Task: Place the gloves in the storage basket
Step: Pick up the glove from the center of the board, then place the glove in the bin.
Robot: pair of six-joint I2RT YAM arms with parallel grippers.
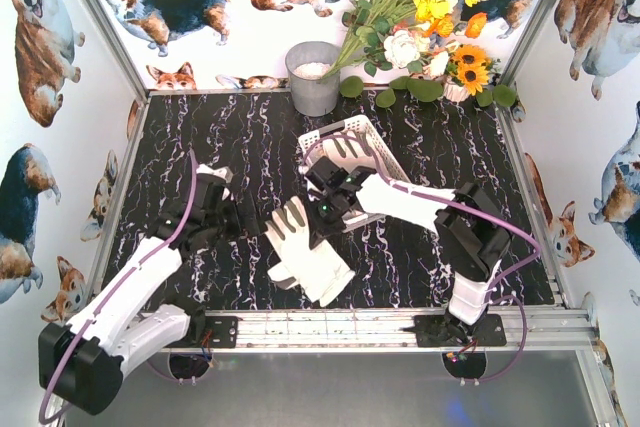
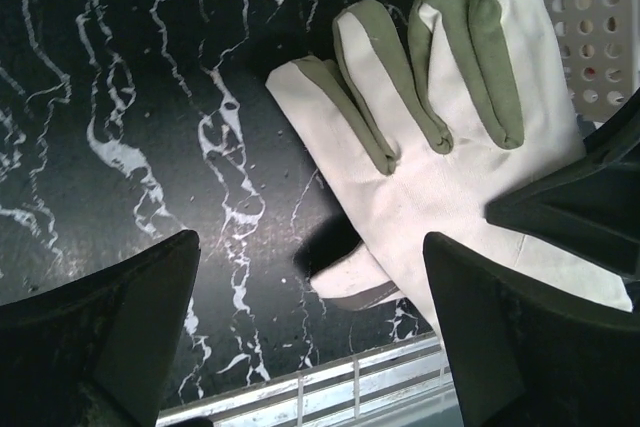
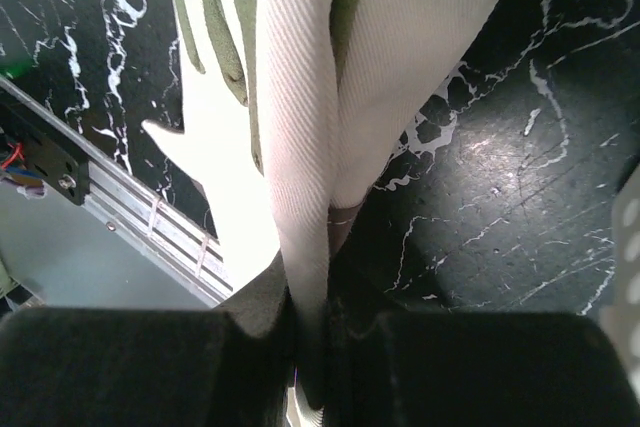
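Note:
One cream-white glove with grey-green finger patches lies on the black marbled table, another in the storage basket. My right gripper [image 1: 324,215] is shut on a fold of the glove [image 3: 300,117] on the table, which stretches away from the jaws. My left gripper [image 1: 250,219] is open and empty just left of this glove, its fingers [image 2: 110,327] straddling bare table beside the glove [image 2: 450,117] and its thumb. The white lattice storage basket [image 1: 372,139] stands just behind my right gripper; its corner shows in the left wrist view [image 2: 590,17].
A grey round bucket [image 1: 313,77] and a bunch of artificial flowers [image 1: 420,17] stand at the back wall. An aluminium rail [image 1: 350,325] runs along the near table edge. Side walls close the table in left and right.

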